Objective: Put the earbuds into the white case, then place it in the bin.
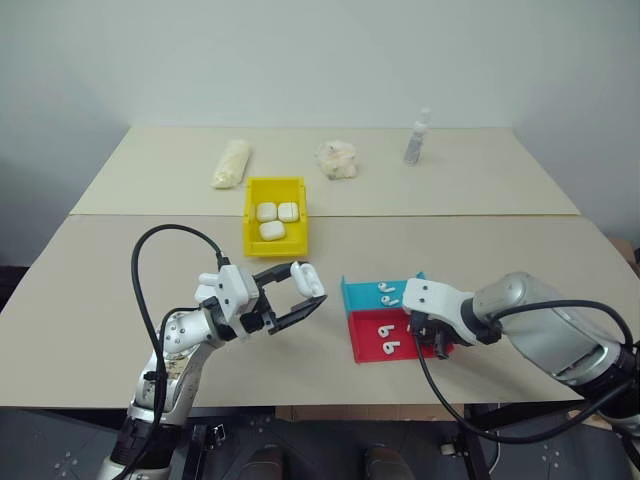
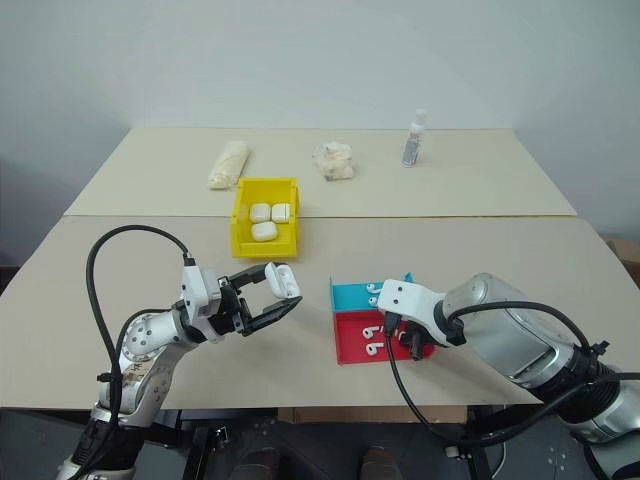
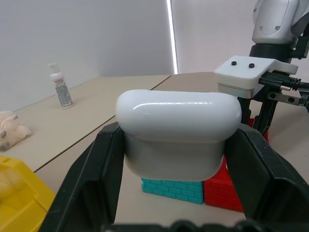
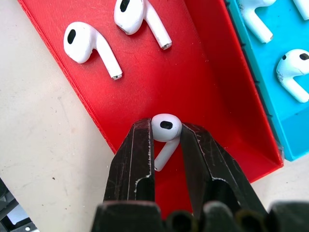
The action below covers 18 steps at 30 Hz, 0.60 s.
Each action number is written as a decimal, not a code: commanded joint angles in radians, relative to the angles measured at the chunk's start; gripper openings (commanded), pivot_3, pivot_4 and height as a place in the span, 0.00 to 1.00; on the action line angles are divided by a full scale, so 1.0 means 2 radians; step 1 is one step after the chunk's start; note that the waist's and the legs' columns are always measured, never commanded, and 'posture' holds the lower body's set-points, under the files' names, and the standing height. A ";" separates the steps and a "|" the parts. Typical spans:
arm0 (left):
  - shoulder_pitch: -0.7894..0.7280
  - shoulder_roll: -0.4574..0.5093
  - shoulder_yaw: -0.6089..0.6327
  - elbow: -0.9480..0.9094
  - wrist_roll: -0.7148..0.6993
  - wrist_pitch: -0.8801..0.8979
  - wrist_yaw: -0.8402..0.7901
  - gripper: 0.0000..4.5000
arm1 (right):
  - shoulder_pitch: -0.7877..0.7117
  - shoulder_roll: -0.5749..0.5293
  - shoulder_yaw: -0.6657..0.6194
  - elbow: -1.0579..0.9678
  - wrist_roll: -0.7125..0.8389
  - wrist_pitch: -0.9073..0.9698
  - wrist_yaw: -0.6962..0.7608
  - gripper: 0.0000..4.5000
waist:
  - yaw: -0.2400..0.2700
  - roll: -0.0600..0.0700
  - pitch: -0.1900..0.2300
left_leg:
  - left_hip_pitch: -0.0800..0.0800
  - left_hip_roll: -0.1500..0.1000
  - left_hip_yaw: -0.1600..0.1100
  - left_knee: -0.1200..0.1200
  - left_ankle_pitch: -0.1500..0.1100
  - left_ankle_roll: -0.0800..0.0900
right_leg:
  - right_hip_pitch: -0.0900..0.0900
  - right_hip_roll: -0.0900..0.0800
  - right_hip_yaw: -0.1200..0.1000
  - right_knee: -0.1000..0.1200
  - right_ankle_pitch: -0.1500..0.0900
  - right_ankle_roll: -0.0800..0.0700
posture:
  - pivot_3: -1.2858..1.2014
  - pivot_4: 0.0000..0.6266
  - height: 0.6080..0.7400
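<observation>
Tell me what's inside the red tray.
The shallow red plastic tray holds two loose glossy white earbuds, plus a third pinched by the right pincer. The floor under the fingers is hidden.

We can't see all of the white case point(image 3: 177, 137); the left gripper point(image 3: 178, 159) fingers cover its sides. Bin point(image 3: 19, 193) cut off by the wrist picture's edge. Label on the small bottle point(image 1: 416, 138) too small to read. Earbud point(image 4: 165, 130) stem partly hidden between right gripper point(image 4: 166, 140) fingers.
</observation>
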 commanded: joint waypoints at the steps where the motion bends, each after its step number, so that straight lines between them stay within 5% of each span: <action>1: -0.003 0.003 -0.001 -0.021 0.000 -0.005 0.002 0.62 | 0.003 -0.002 -0.002 -0.006 -0.003 -0.002 -0.004 0.16 | 0.000 0.000 0.000 | 0.000 0.000 0.000 0.000 0.000 0.000 | 0.000 0.000 0.000 0.000 0.000 0.000 | 0.52 0.24 1.00; 7: -0.006 0.001 0.000 -0.021 -0.002 -0.006 0.002 0.62 | 0.002 0.001 -0.022 -0.017 0.004 0.003 -0.010 0.16 | 0.000 0.000 0.000 | 0.000 0.000 0.000 0.000 0.000 0.000 | 0.000 0.000 0.000 0.000 0.000 0.000 | 0.52 0.24 1.00; 14: -0.011 0.015 0.006 -0.068 -0.053 0.038 -0.016 0.62 | -0.019 0.018 -0.229 -0.075 0.107 0.011 0.011 0.16 | 0.000 0.000 0.000 | -0.001 0.000 0.000 0.000 0.000 0.000 | 0.000 0.000 0.000 0.000 0.000 0.000 | 0.52 0.24 1.00; 18: -0.027 0.026 0.000 -0.092 -0.091 0.067 -0.038 0.62 | -0.021 0.065 -0.359 -0.082 0.176 -0.064 0.015 0.16 | 0.002 0.000 0.000 | 0.000 0.000 0.000 0.000 0.000 0.000 | 0.000 0.000 0.000 0.000 0.000 0.000 | 0.52 0.24 1.00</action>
